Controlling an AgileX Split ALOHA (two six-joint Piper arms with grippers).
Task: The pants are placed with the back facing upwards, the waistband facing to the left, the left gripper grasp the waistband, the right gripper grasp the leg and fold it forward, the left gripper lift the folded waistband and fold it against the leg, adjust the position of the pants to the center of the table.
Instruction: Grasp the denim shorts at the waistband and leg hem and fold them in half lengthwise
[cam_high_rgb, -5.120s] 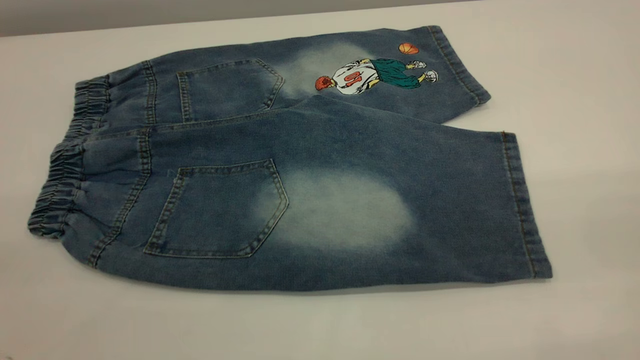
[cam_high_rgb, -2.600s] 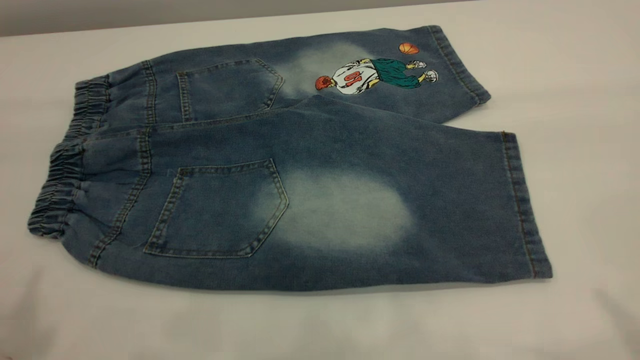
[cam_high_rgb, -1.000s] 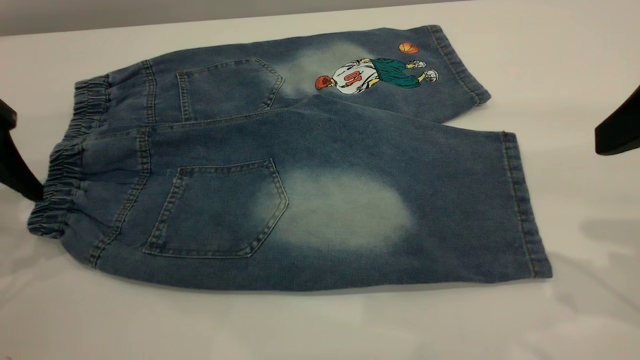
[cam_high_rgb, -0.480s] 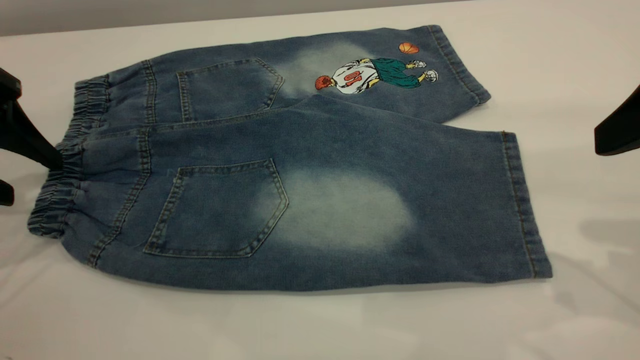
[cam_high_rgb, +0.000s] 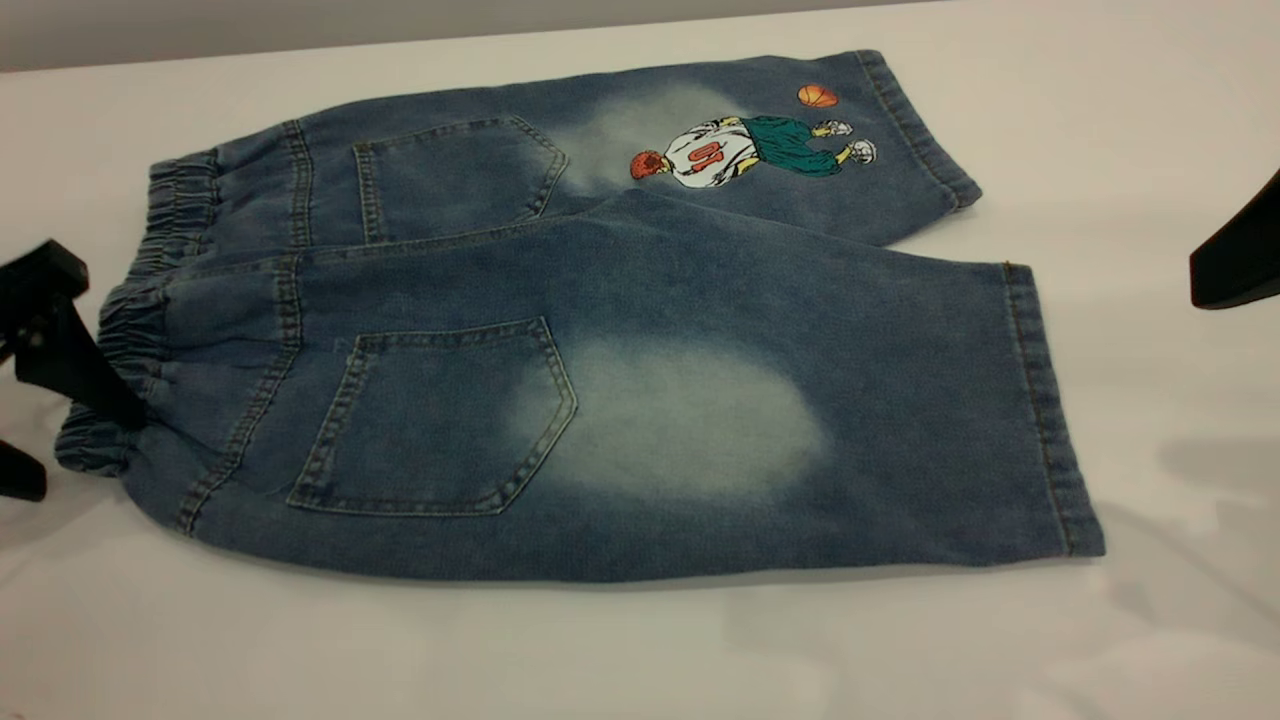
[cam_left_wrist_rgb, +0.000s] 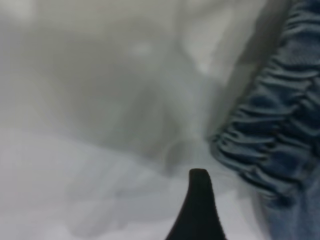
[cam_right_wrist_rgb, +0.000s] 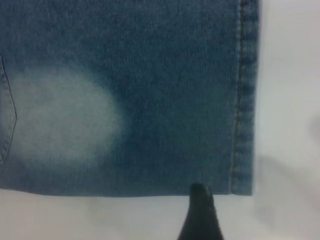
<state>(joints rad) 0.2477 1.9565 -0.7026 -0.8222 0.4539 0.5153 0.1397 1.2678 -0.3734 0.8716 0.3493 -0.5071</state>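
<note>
Showing L wrist and ext view: waistband (cam_left_wrist_rgb: 277, 135) ruching; ext view: print leg.

One black finger (cam_left_wrist_rgb: 199, 210) of the left gripper (cam_left_wrist_rgb: 200, 200) rises into view with its rounded tip just beside the ruched waistband (cam_left_wrist_rgb: 277, 145), a sliver of pale tabletop (cam_left_wrist_rgb: 90, 100) showing between them. The gathered blue denim (its elastic folds bunched tight) of the pants (cam_left_wrist_rgb: 295, 125) runs along one side, lying flat. Soft grey shadows cross the bare surface.
</note>
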